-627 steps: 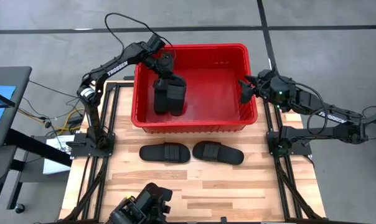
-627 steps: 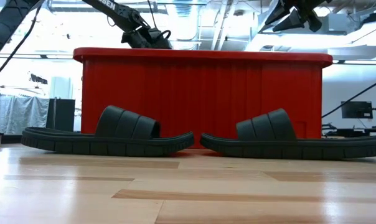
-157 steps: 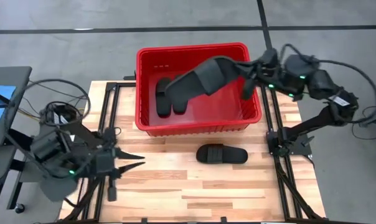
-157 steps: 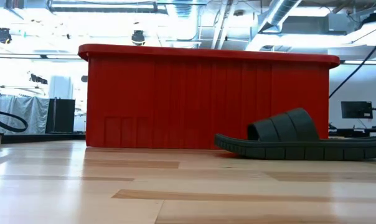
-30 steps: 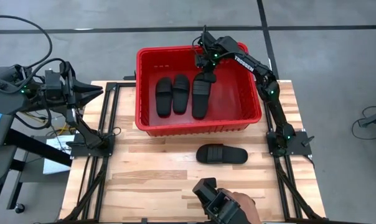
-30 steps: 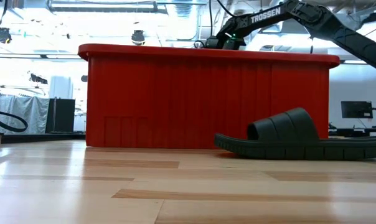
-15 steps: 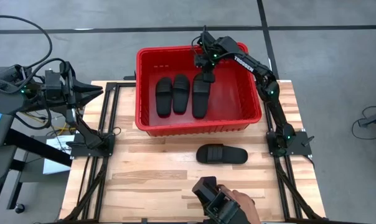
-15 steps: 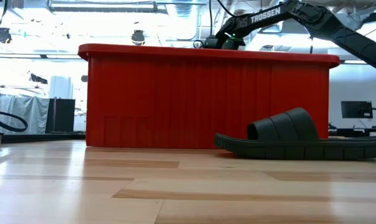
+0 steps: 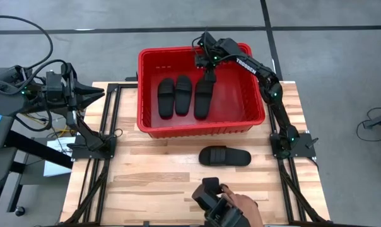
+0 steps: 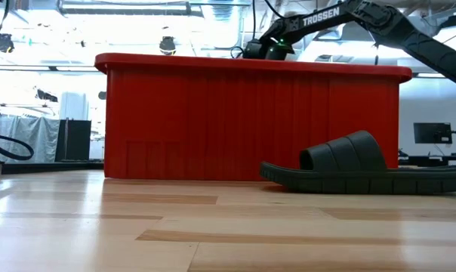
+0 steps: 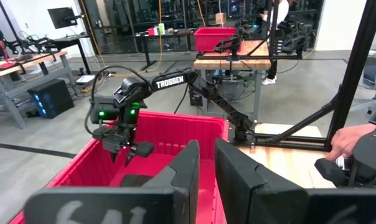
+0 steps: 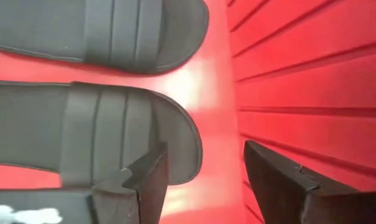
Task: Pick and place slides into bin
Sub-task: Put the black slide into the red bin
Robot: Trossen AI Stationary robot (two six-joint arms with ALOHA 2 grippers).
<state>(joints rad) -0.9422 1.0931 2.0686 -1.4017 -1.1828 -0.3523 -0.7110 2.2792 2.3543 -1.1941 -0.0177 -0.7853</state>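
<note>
Wooden table: red bin with three slides, right jaws apart, left apparently nearly closed.

- Right arm stretched far forward and across; right gripper pointing down, its 2 fingers spread apart, holding nothing.
- Left arm folded back off the left side; left gripper with fingers nearly together, empty.
</note>
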